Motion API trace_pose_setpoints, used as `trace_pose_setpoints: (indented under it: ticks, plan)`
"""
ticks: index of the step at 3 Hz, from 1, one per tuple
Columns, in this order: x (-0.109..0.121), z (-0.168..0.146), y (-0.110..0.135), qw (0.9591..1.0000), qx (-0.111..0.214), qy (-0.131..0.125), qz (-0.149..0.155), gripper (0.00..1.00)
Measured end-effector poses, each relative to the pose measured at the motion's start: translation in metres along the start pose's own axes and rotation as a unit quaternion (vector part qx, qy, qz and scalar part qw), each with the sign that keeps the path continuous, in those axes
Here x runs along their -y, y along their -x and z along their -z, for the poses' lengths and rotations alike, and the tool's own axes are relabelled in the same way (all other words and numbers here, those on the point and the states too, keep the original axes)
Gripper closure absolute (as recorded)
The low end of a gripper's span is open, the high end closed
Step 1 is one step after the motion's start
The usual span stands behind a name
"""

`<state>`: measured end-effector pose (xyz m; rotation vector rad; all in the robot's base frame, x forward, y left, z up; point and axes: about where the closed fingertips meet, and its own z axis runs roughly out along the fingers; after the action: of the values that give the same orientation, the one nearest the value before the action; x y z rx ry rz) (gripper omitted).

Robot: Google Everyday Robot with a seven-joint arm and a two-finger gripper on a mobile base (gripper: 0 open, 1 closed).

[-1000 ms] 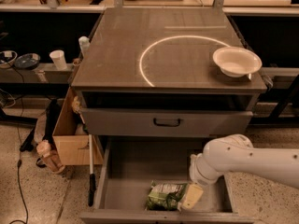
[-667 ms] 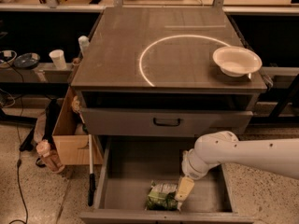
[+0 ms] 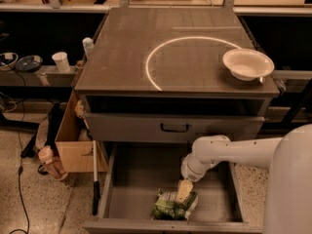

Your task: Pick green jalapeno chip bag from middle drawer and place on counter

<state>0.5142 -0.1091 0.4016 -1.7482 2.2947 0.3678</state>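
The green jalapeno chip bag [image 3: 168, 207] lies crumpled on the grey floor of the open middle drawer [image 3: 141, 174], near its front edge. My white arm reaches in from the right. My gripper [image 3: 184, 191] points down and sits on the bag's upper right part, overlapping it. The counter [image 3: 126, 48] is the dark cabinet top with a bright white circle arc [image 3: 150, 65].
A white bowl [image 3: 247, 63] stands on the counter's right edge. A closed drawer front with a black handle [image 3: 175, 127] is above the open drawer. A cardboard box [image 3: 73, 145] stands on the floor at left, and a white cup [image 3: 61, 61] on a shelf behind.
My arm has swung left across the drawer. The gripper has moved from the bag's right side onto its upper right part. The bag has not moved.
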Motion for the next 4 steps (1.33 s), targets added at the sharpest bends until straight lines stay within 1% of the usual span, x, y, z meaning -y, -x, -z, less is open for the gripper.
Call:
trace_pose_setpoints:
  ticks: [1, 2, 3, 4]
  plan:
    - [-0.014, -0.001, -0.006, 0.9999, 0.001, 0.01, -0.006, 0.0]
    - [-0.033, -0.001, -0.015, 0.9997, 0.003, 0.019, -0.017, 0.0]
    - [-0.059, 0.019, -0.007, 0.9993, 0.017, 0.007, -0.032, 0.14]
    - [-0.089, 0.034, -0.013, 0.9997, 0.001, 0.012, -0.02, 0.37]
